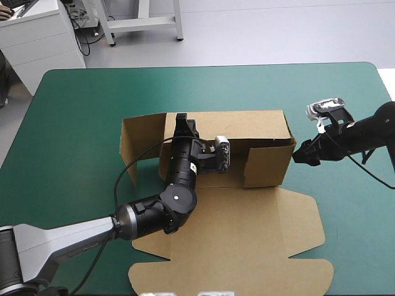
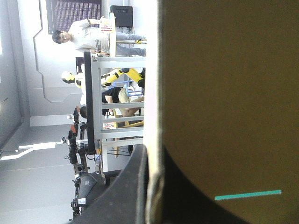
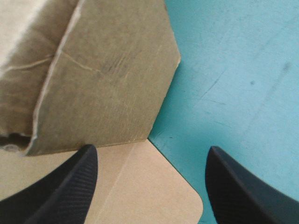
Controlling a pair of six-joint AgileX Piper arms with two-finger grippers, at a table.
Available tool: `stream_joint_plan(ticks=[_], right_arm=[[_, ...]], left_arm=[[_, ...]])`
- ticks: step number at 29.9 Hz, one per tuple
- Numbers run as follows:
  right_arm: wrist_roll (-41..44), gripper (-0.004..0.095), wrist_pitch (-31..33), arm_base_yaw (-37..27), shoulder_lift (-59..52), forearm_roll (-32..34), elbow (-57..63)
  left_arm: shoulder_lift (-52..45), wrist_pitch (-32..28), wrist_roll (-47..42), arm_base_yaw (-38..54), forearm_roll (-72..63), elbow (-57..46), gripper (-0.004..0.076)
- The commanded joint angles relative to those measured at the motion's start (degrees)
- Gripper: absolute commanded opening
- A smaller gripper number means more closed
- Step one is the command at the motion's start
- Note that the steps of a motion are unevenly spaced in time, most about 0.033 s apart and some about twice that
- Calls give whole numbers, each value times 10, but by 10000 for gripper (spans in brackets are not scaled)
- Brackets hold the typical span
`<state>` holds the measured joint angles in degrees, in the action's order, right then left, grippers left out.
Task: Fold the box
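Note:
The brown box (image 1: 247,126) stands mid-table with its back and side walls raised and its lid (image 1: 247,237) flat toward the near edge. My left gripper (image 1: 181,120) reaches over the tray to the back wall and is shut on it. In the left wrist view the board (image 2: 224,93) runs between the black fingers (image 2: 133,186). My right gripper (image 1: 299,154) hovers open just outside the right wall. Its wrist view shows the right gripper (image 3: 152,151) pointing at the wall's lower corner (image 3: 107,79), where it meets the flat lid flap (image 3: 140,191).
The box's left side flap (image 1: 133,145) stands splayed outward. The teal-green cover (image 1: 74,123) surrounds the box. The table's right edge (image 1: 386,86) lies close behind my right arm. A white cabinet (image 1: 37,37) stands beyond the far left corner.

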<state>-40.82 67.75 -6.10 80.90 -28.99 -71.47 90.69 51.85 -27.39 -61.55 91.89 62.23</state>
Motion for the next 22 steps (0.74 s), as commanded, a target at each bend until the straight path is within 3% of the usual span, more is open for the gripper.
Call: stream_joint_plan(ticks=[1, 11, 17, 22], right_arm=[[-45, 605, -2, -5, -21, -61, 3], [-103, 641, -16, -5, -21, -146, 53], [-105, 646, -77, 9, -21, -161, 94], [-120, 650, -160, 64, -48, -171, 147]], left_arm=[[-22, 25, -9, -3, 40, 16, -32], [-22, 25, -9, -3, 40, 16, -32], [-22, 25, -9, -3, 40, 16, -32], [-22, 25, -9, -3, 40, 16, -32]])
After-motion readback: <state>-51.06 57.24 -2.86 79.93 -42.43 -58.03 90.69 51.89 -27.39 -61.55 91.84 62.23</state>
